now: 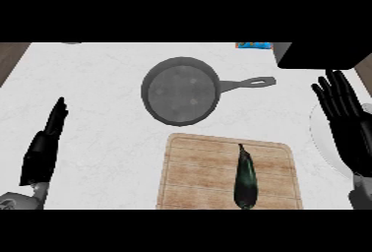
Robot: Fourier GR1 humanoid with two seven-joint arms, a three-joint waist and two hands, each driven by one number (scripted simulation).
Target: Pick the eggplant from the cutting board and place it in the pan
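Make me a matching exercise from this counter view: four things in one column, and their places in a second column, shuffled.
Things:
1. eggplant
2. pan
3. left hand
4. right hand

Places:
A. open at the view's right edge, fingers up
B. lying on the cutting board
C. on the counter beyond the board, handle pointing right
D. edge-on at the view's left, fingers straight

Pairs: 1-B, 2-C, 3-D, 4-A

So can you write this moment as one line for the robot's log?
eggplant: on cutting board | pan: empty | left hand: open, resting | right hand: open
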